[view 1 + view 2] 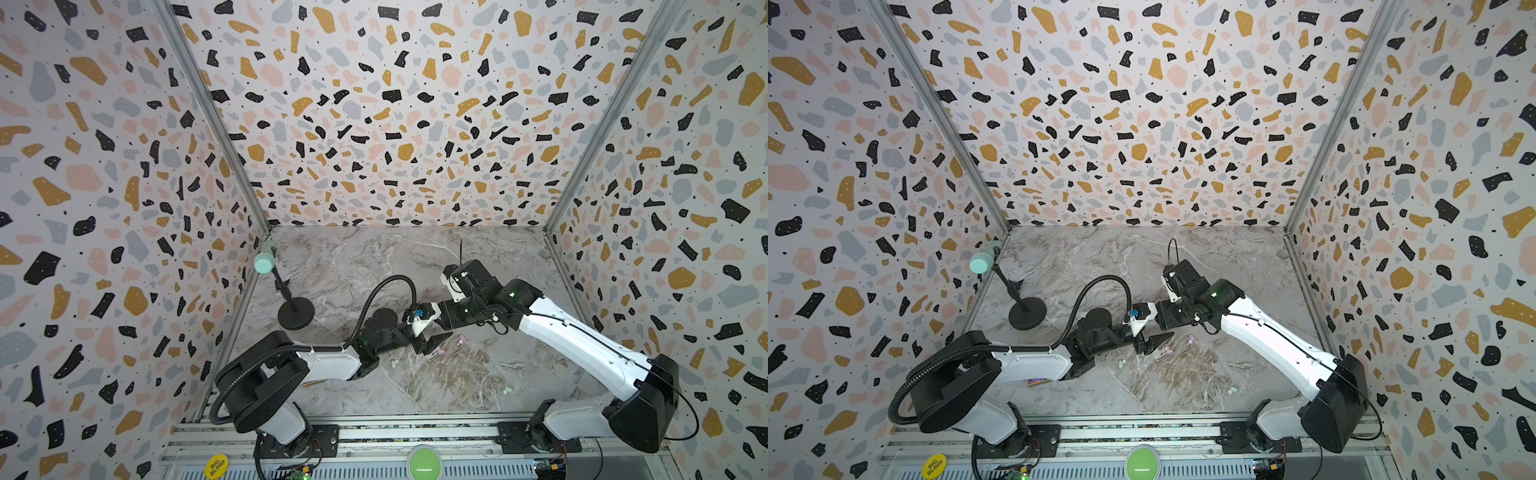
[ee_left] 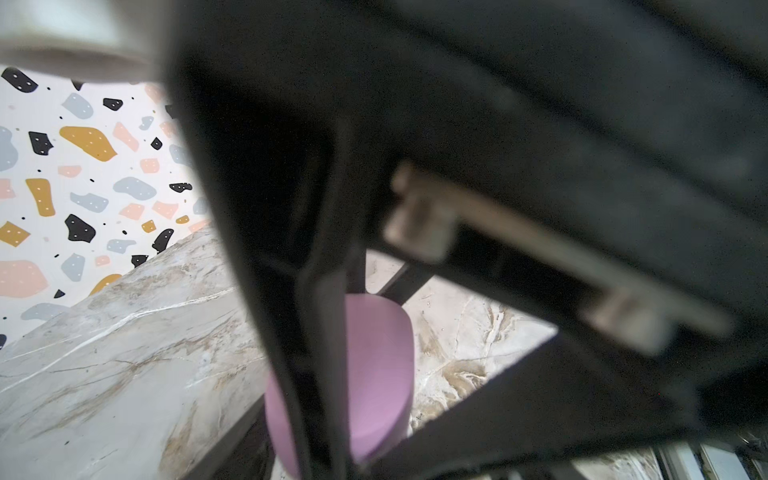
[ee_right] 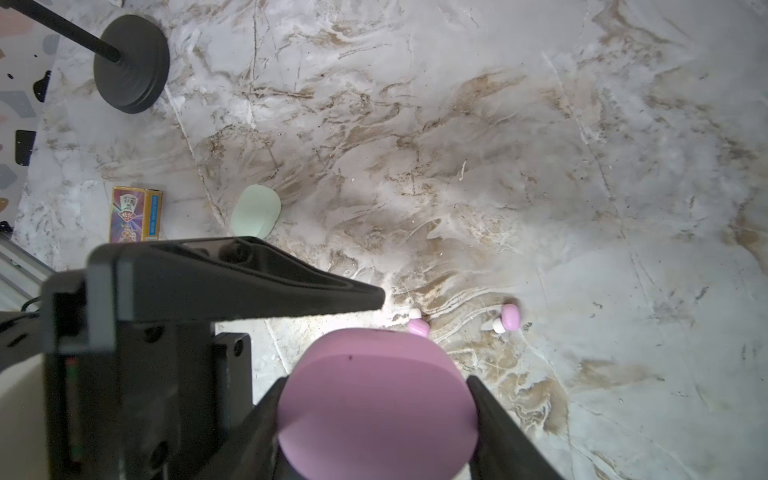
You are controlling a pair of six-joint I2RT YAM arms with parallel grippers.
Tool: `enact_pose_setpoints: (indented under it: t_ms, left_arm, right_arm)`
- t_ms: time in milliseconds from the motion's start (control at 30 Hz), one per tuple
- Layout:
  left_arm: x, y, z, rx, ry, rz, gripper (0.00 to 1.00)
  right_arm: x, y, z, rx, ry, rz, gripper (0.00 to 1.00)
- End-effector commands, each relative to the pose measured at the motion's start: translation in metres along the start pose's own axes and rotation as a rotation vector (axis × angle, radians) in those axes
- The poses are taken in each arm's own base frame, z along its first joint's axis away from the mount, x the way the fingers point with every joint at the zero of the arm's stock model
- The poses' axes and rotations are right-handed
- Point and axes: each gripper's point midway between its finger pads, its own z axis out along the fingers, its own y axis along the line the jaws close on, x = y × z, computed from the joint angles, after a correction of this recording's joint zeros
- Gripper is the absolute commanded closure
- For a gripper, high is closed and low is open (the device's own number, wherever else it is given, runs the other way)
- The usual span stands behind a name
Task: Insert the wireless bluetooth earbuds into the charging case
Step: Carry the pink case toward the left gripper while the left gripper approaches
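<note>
nothing is stowed yet: the right gripper clamps the closed lilac case at the desk's middle, the left gripper is beside it, grip and opening unclear, and all four earbuds lie loose mid-desk and toward the front edge.

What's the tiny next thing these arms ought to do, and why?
The right gripper clamps the lilac case, whose lid looks shut. A left finger sits just clear of it, and two lilac earbuds lie loose on the table. So the left gripper should probably close on the case and take it over from the right one.
</note>
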Motion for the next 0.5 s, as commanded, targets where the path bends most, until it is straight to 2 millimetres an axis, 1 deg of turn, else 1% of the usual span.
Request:
enact_pose_setpoints:
  t_ms: [0, 467]
  left_arm:
    - [-0.0283, 0.0001, 0.0033, 0.004, -0.093, 0.047, 0.25]
    - [-0.0282, 0.0012, 0.002, -0.007, -0.097, 0.052, 0.4]
  right_arm:
    - [-0.0121, 0.0119, -0.0117, -0.037, -0.042, 0.0, 0.43]
    - [-0.0158, 0.0179, -0.0135, -0.056, -0.052, 0.0, 0.43]
